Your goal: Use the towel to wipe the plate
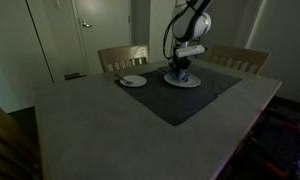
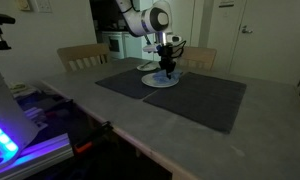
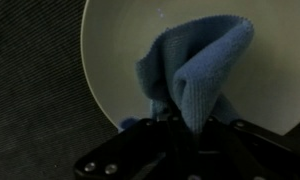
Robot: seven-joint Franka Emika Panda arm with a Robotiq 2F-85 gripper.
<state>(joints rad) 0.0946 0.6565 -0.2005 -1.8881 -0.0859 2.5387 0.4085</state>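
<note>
A blue towel (image 3: 195, 70) hangs bunched from my gripper (image 3: 180, 125), which is shut on it. The towel rests on a pale round plate (image 3: 120, 50) that fills the wrist view. In both exterior views the gripper (image 1: 181, 70) (image 2: 166, 68) stands straight down over this plate (image 1: 184, 81) (image 2: 160, 80) on a dark placemat (image 1: 180, 95) (image 2: 180, 95). The towel shows as a small blue bunch under the fingers (image 1: 180, 74). The fingertips are hidden behind the cloth.
A second small plate (image 1: 133, 81) lies on the mat's corner. Wooden chairs (image 1: 123, 57) (image 1: 235, 58) (image 2: 83, 56) stand behind the grey table (image 1: 100, 130). Equipment with a lit purple panel (image 2: 15, 140) sits beside the table's near edge.
</note>
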